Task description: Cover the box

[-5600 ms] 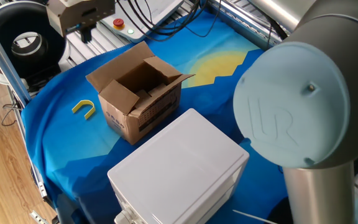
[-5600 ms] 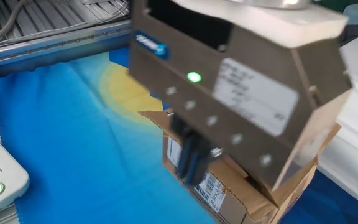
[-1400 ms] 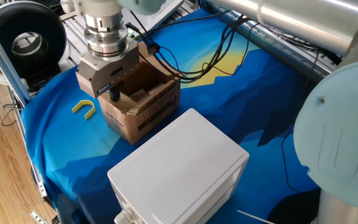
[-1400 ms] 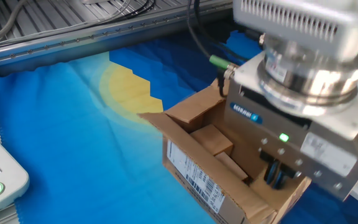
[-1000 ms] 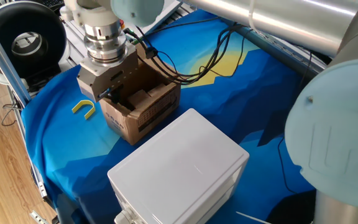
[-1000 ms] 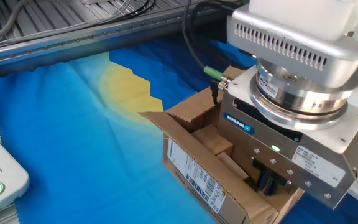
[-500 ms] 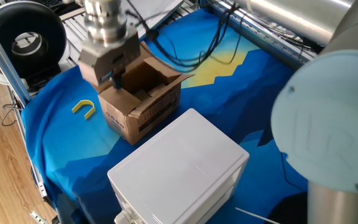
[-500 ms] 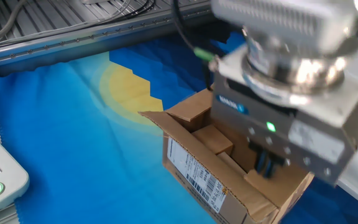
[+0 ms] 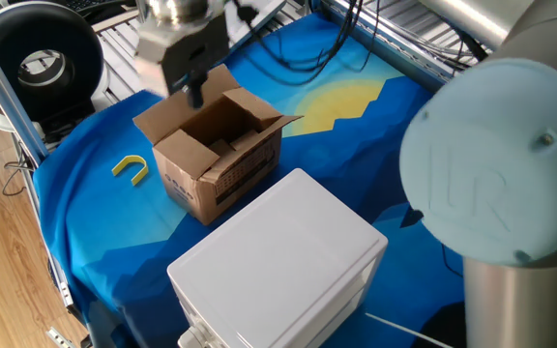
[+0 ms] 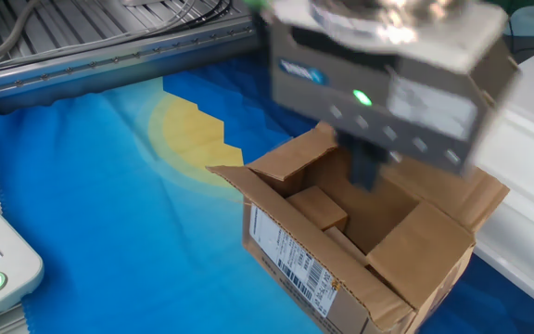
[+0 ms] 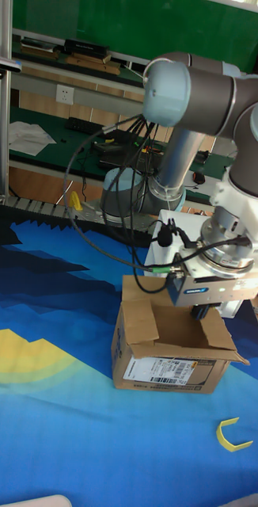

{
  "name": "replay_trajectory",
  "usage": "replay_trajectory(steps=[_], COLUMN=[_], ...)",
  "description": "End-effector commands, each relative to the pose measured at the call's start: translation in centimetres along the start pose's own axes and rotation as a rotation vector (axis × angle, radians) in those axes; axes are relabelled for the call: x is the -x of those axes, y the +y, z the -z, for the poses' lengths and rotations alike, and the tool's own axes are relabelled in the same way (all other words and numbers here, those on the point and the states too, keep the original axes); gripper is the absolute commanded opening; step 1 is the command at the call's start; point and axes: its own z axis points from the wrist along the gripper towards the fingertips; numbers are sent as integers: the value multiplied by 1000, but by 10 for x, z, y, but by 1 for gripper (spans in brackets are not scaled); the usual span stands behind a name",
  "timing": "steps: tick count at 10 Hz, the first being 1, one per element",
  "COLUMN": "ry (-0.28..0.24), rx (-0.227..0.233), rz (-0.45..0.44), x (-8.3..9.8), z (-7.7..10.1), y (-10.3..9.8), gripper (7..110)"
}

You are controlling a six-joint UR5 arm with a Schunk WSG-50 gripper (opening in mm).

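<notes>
The box (image 9: 228, 172) is a small brown carton with black print on its side, standing on the blue cloth with its four top flaps spread open. It also shows in the other fixed view (image 10: 297, 262) and the tall fixed view (image 11: 167, 367). My gripper (image 9: 195, 93) hangs just above the box's far-left rim. Its dark fingers are pressed together with nothing between them. In the other fixed view the gripper (image 10: 365, 171) is over the open cavity, above the flaps. In the tall fixed view the gripper (image 11: 202, 314) sits at the box's back right edge.
A large white plastic box (image 9: 280, 259) stands close in front of the carton. A yellow U-shaped piece (image 9: 131, 168) lies on the cloth to its left. The arm's grey elbow (image 9: 496, 193) fills the right foreground. A black reel (image 9: 35, 60) stands at the back left.
The gripper has come down a little and moved across above the carton. The flaps look the same as before.
</notes>
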Motion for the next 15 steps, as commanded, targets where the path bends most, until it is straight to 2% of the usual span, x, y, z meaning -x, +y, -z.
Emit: replay_trajectory(steps=[1, 2, 4, 5, 7, 8, 9, 11, 12, 13, 15], ry=[-36, -56, -67, -62, -82, -122, -128, -168, -190, -197, -223], rx=[-45, -42, -61, -53, 21, 12, 11, -85, -78, -21, 44], rz=[32, 41, 56, 59, -9, -38, -63, -73, -72, -76, -57], x=[9, 14, 11, 5, -2, -5, -15, -22, -20, -17, -10], z=[-10, -21, -26, -22, -1, 16, 26, 31, 17, -1, -5], y=[-41, -47, -56, -57, -40, -40, -37, -65, -71, -60, -44], gripper=[7, 7, 7, 7, 7, 7, 7, 7, 7, 7, 7])
